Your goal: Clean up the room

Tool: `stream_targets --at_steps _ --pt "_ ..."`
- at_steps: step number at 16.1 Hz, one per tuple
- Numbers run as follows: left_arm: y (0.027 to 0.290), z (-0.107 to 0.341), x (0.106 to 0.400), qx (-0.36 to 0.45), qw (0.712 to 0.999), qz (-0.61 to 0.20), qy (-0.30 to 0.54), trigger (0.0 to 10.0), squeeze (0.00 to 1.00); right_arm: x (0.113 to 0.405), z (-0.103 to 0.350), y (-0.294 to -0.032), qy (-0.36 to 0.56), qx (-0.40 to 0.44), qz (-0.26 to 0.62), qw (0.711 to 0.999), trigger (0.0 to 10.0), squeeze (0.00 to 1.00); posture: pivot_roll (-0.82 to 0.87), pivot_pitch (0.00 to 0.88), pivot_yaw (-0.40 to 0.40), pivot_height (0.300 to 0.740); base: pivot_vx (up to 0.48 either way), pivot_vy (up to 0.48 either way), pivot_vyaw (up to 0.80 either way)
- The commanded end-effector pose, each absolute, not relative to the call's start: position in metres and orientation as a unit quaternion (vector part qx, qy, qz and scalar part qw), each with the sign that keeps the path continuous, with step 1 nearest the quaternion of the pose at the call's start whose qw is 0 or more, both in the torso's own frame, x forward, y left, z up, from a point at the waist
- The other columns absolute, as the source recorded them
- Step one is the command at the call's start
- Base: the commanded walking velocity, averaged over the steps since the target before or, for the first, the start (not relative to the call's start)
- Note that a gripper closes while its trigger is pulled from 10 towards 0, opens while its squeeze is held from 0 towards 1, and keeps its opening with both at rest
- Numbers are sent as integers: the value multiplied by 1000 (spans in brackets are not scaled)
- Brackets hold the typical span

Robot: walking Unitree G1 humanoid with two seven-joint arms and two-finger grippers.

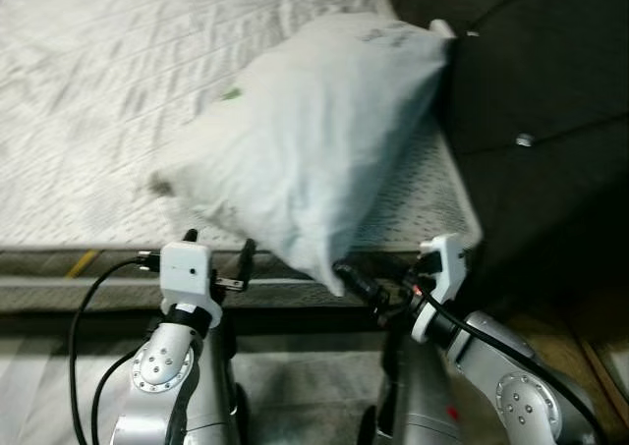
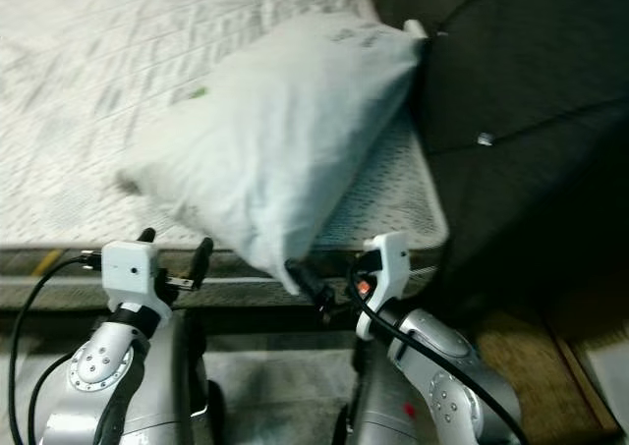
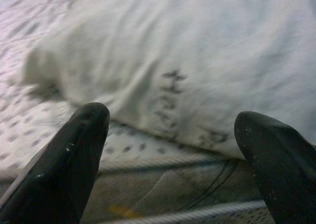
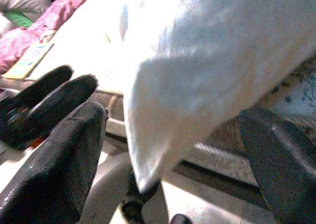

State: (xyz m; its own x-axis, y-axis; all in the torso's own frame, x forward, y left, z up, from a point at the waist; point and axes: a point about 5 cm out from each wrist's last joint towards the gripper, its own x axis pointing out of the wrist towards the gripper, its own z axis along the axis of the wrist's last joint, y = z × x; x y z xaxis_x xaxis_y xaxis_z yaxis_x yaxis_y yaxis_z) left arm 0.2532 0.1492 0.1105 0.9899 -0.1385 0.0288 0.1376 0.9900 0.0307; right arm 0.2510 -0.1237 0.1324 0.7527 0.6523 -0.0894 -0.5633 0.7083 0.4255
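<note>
Nearest us, our left gripper [image 1: 218,250] and right gripper [image 4: 173,155] both had fingers spread; the pillow [image 1: 314,140] lay on the mattress [image 1: 88,91] at twelve o'clock, likely still needing placement.

white pillow [image 1: 314,140] (faint print), patterned mattress [image 1: 88,101]
</note>
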Motion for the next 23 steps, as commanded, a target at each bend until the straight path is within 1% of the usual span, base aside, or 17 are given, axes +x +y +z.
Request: stream_targets --at_steps 1,2,3,5,7,12,16,17,19,20,21,22,23 --pt "152 105 250 16 998 -67 -1 10000 0 256 133 -123 110 180 309 927 10000 0 -27 209 -60 515 0 0 800" --pt "152 105 250 16 998 -67 -1 10000 0 260 132 -125 110 181 285 935 10000 0 -27 209 -61 515 0 0 800" --pt "152 105 250 16 998 -67 -2 10000 0 269 135 -130 97 174 237 951 10000 0 -28 209 -64 515 0 0 494" --pt "151 105 250 18 998 -67 -2 10000 0 274 139 -133 83 158 209 961 10000 0 -26 209 -65 515 0 0 0" --pt "151 105 249 19 998 -67 -2 10000 0 279 140 -130 80 141 188 969 10000 0 -24 209 -65 515 0 0 0" --pt "152 105 249 24 997 -67 0 10000 0 275 131 -115 131 114 212 962 10000 0 -14 203 -61 515 0 0 0" --pt "152 104 250 26 997 -70 1 10000 0 273 130 -122 151 130 220 955 10000 0 -18 197 -56 515 0 0 0" --pt "151 105 251 26 997 -71 0 10000 0 273 131 -120 154 136 221 954 10000 0 -18 197 -55 515 0 0 0" --pt "150 105 252 26 997 -73 -1 10000 0 276 133 -107 151 153 224 951 10000 0 -18 197 -54 515 0 0 0" --pt "150 106 252 26 997 -72 -2 10000 0 279 133 -96 149 161 226 949 8000 0 -5 201 -52 515 0 0 0" --pt "151 106 251 27 997 -71 -2 10000 0 280 133 -91 149 160 227 949 3294 0 -5 201 -52 515 0 0 0" --pt "151 106 251 27 997 -70 -2 10000 0 283 132 -86 149 161 222 950 0 0 1 203 -54 515 0 0 0" --pt "152 106 251 28 997 -68 -2 10000 0 287 132 -82 148 163 218 951 0 0 3 204 -53 515 0 0 0"
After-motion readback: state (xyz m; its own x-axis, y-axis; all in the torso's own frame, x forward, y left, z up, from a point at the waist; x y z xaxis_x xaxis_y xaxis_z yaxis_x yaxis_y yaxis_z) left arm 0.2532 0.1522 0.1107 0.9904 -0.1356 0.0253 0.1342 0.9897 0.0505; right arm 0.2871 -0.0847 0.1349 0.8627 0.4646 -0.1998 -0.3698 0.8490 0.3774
